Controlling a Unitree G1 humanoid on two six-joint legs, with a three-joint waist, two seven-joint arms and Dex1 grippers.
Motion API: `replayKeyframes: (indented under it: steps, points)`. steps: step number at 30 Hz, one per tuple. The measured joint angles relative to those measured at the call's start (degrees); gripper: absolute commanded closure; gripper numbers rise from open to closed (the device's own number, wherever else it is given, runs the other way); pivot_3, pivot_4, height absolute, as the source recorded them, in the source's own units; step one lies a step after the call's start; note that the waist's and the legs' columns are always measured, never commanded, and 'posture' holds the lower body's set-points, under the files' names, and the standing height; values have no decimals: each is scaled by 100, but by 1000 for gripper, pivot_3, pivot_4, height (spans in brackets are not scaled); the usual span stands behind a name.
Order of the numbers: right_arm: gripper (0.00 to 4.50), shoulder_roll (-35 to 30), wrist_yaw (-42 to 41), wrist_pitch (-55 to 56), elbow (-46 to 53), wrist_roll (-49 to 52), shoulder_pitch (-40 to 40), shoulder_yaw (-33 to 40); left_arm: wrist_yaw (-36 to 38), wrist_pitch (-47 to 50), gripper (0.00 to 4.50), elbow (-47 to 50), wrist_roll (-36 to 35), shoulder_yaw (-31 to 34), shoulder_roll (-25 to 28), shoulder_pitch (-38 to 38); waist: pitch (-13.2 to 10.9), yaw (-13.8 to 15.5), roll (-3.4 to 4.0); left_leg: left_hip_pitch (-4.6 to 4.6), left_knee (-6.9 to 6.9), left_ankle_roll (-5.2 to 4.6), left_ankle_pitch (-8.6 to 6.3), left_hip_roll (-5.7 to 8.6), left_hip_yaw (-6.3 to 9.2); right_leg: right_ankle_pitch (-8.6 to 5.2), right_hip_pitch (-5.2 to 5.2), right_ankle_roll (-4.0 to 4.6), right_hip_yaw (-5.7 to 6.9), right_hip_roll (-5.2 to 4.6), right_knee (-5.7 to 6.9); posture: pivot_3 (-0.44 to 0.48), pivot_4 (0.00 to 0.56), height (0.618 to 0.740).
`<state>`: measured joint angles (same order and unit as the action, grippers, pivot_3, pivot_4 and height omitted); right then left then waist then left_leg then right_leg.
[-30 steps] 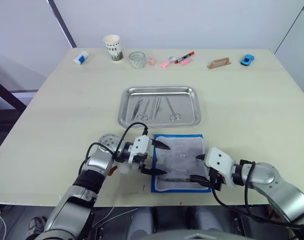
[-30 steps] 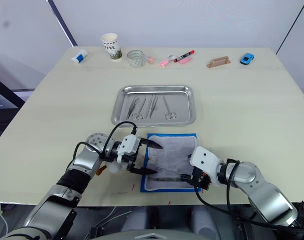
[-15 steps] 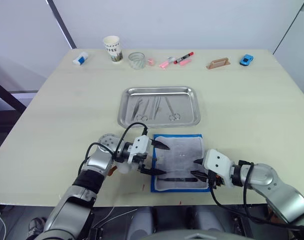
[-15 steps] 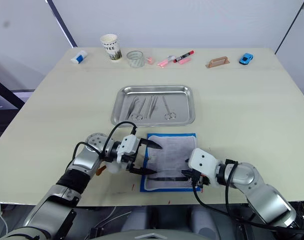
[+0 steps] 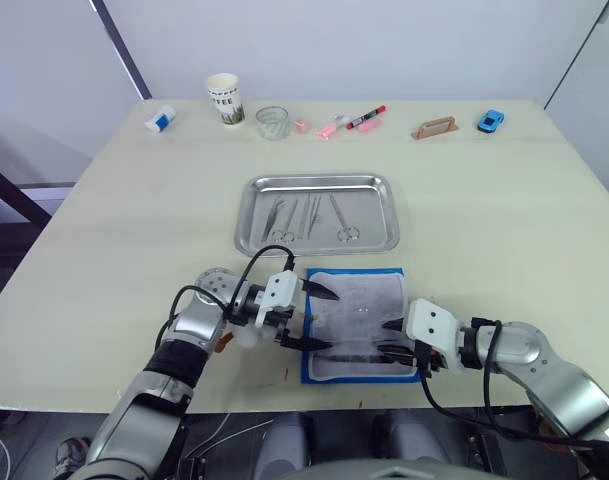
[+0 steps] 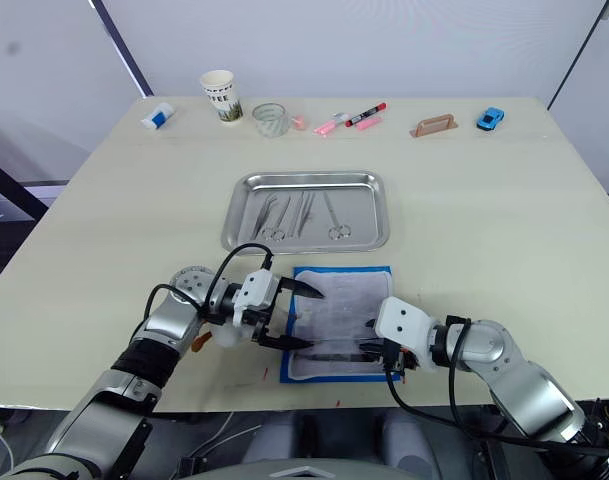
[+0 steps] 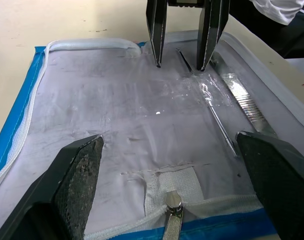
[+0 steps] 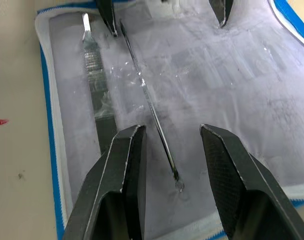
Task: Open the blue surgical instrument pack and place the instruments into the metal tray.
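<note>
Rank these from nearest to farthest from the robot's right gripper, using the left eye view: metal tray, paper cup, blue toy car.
From the right gripper:
1. Metal tray, just beyond the open pack.
2. Blue toy car, far edge, right side.
3. Paper cup, far edge, left side.

Pale table [image 5: 504, 230], metal tray [image 5: 319, 182], blue pack [image 5: 356, 274], paper cup [image 5: 224, 97]

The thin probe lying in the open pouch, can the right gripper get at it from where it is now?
Probably yes. The right gripper is open, its fingers either side of the thin probe, which lies exposed on the blue surgical instrument pack lining. Nothing lies between; the left gripper sits at the opposite edge.
</note>
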<state>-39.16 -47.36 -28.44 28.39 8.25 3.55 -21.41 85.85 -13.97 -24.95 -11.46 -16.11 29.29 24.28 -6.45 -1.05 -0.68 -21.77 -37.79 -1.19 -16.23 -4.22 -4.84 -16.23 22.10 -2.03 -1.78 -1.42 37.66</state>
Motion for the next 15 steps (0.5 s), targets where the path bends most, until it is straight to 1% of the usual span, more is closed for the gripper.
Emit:
replayKeyframes:
  steps: [6,7,9,11,12,13,14,15]
  points:
    - [2517,34,-184,566,-387,25,-8,5,-1,11,0,8,1,0,4,-13,10,-2,-11,4,0,0,0,-1,-6,0,0,0,-5,3,3,0,150,740]
    - [2517,37,-535,1319,-909,58,38,0,-3,34,0,50,3,-3,4,-35,12,-2,-11,4,0,0,0,-2,-8,0,0,0,-7,3,3,0,150,740]
    - [2517,65,-645,1435,-1071,129,97,7,-3,48,0,59,4,-4,5,-38,14,6,-13,4,0,0,0,-2,-12,0,0,0,-12,3,2,0,150,740]
    - [3043,131,-791,1678,-1344,139,156,5,-4,64,0,62,5,-2,14,-41,16,2,-16,7,0,0,0,-2,-15,0,0,0,-16,4,3,0,150,740]
    - [3380,143,-919,1854,-1477,144,184,-8,-5,67,0,67,8,-2,16,-48,19,2,-16,10,0,0,0,-2,-16,0,-1,0,-17,5,5,0,150,740]
    - [3568,143,-954,1890,-1493,145,182,-9,-5,67,0,67,8,0,19,-50,19,2,-17,10,0,0,0,-2,-16,0,-1,0,-18,5,5,0,150,740]
    - [4090,146,-999,1974,-1542,145,185,-19,-6,68,0,67,9,1,25,-54,23,0,-21,12,0,0,0,-4,-16,0,-1,0,-20,7,7,0,150,740]
    - [4090,149,-1017,2002,-1561,145,186,-23,-6,69,0,67,9,1,26,-56,25,-1,-22,13,0,0,0,-4,-17,0,-1,1,-21,8,8,0,150,740]
